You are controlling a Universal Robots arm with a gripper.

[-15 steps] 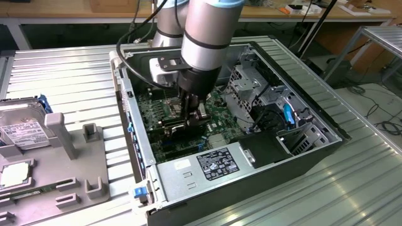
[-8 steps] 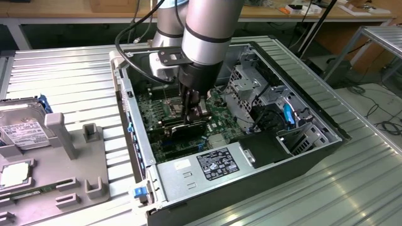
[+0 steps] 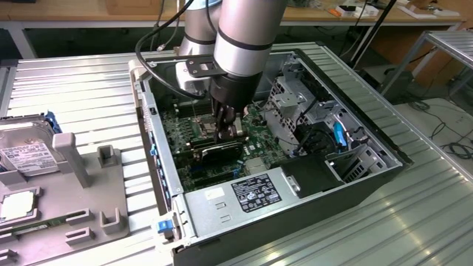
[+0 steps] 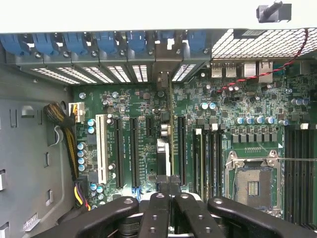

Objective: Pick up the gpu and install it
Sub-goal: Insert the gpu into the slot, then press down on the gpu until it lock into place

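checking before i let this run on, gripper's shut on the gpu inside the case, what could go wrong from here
1. The gpu stands on edge over the motherboard slots; if its edge is not lined up with one slot, pressing could jam it or strain the board.
2. The gripper pinches just the card's top edge, so the card could tilt or slip in the grip.
3. The drive cage and cables sit close to the arm, so a sideways correction might snag them.

A shiny ribbed metal counter [image 3: 81, 88] fills the room's middle; a long wooden bench [image 3: 310, 16] stands behind it.
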